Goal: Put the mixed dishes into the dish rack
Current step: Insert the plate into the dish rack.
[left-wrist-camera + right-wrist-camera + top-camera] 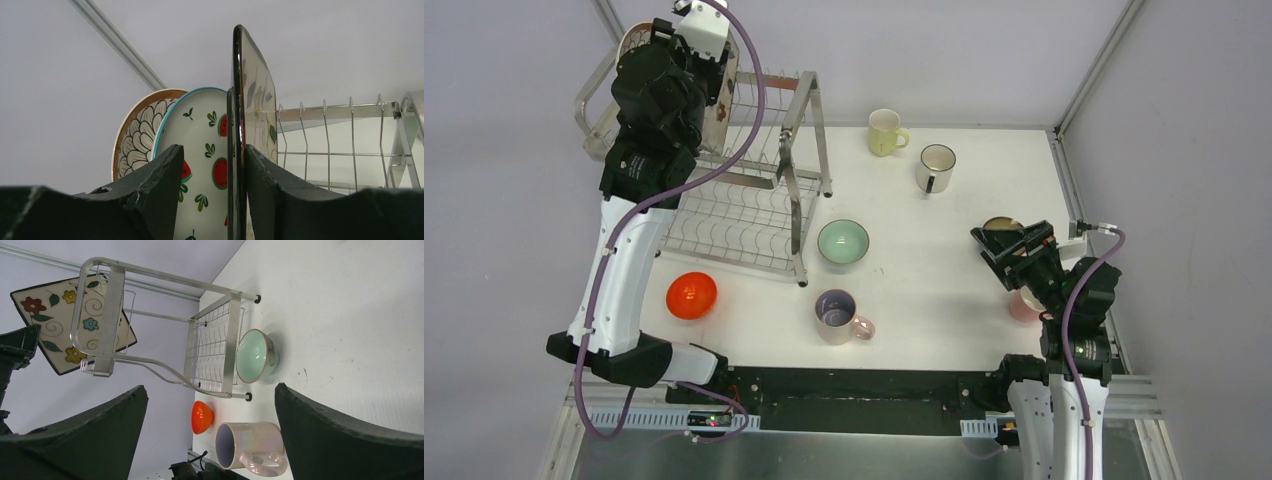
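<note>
At the tabletop's [944, 250] ten o'clock, the square plate [255, 95] stood on edge in the rack [796, 220], left jaws half-open astride its rim, right jaws wide and empty; stiff, glazed, slippery and breakable, it looked best gripped by the rim.

Left arm [624, 270]: reached from the near edge up along the left side of the dish rack [796, 215], white forearm nearly straight.
Left wrist: black, raised over the rack's far left corner, above its upper tier.
Left gripper [212, 155]: jaws parted astride the edge of the flowered square plate [255, 100]; one finger stood clear of it, the other just beside it.
Right arm [1074, 330]: folded close over its base, well to the right of the rack.
Right gripper [209, 387]: jaws spread wide, nothing between them, facing the rack.
</note>
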Action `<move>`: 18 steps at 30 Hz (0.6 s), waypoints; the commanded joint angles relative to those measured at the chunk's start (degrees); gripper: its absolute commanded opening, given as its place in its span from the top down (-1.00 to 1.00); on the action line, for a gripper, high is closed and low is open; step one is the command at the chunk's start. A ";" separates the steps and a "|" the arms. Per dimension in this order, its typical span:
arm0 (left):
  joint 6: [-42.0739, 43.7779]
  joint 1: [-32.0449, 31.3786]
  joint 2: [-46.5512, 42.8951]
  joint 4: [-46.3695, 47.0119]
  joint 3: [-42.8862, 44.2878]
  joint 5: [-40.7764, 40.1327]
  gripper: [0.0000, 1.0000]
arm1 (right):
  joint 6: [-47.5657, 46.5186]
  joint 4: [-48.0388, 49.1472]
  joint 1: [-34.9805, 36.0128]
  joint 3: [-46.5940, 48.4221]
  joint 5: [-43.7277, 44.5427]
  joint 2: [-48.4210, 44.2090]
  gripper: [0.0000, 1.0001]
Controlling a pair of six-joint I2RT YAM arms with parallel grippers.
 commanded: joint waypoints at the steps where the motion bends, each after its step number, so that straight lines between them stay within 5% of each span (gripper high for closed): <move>1: -1.42 2.59 -0.09 0.84 2.07 -3.84 0.03 | -1.02 -0.13 0.26 1.96 -0.86 0.47 -1.00; 9: -4.55 2.96 0.45 -4.62 3.76 -2.93 0.08 | -1.30 -0.74 0.26 2.21 -1.18 0.37 -1.00; 18: -9.04 4.74 0.51 -10.24 4.17 -0.04 -0.09 | -2.67 -2.50 0.26 2.49 -1.10 -0.48 -1.00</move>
